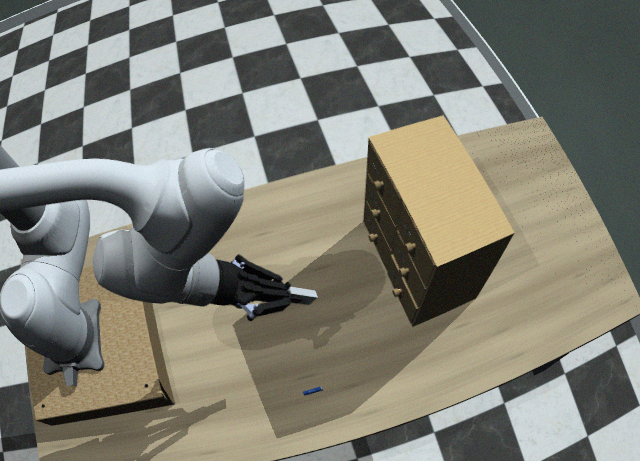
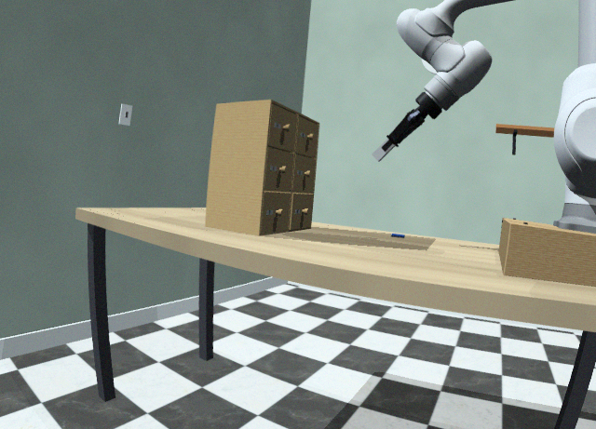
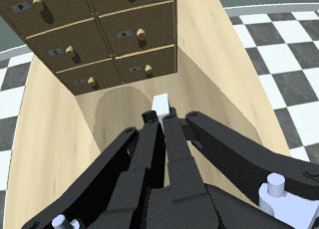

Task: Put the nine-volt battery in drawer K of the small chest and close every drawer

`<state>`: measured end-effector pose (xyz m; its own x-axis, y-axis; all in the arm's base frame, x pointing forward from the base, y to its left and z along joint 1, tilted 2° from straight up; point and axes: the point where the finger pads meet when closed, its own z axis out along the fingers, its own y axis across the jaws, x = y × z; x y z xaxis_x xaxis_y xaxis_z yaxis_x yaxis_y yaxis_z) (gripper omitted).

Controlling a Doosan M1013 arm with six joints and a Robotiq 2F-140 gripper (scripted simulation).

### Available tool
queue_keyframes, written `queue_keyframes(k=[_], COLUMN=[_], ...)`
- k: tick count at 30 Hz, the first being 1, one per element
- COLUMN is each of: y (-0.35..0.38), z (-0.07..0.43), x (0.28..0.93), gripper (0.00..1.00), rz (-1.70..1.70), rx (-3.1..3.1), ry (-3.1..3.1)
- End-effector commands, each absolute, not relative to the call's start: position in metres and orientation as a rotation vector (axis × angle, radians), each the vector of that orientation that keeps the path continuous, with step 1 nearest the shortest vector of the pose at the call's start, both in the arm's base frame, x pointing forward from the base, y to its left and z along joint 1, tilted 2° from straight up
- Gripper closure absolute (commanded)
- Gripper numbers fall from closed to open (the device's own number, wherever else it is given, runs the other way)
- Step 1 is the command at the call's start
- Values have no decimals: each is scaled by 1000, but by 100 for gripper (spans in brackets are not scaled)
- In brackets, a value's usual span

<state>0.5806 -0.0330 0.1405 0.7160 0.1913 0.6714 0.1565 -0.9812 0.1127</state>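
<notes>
Wooden chest point(image 1: 439, 177) has all six drawers pushed in, and I can't read which is K. The small blue thing point(image 1: 312, 391), maybe the battery, lies on the table point(image 1: 558, 270) near the front edge. The fingers point(image 1: 302, 294) are closed on a small light-grey block, high up, with plenty of room below.
</notes>
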Motion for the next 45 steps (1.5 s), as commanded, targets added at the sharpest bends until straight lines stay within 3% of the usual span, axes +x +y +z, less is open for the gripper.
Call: queue_keyframes(k=[1, 21, 27, 45], y=[-34, -35, -35, -35], z=[149, 154, 154, 154], x=[567, 563, 563, 563], gripper=[100, 100, 100, 100], rz=[723, 350, -55, -55], rx=[3012, 3137, 3122, 3122], ry=[294, 345, 287, 287])
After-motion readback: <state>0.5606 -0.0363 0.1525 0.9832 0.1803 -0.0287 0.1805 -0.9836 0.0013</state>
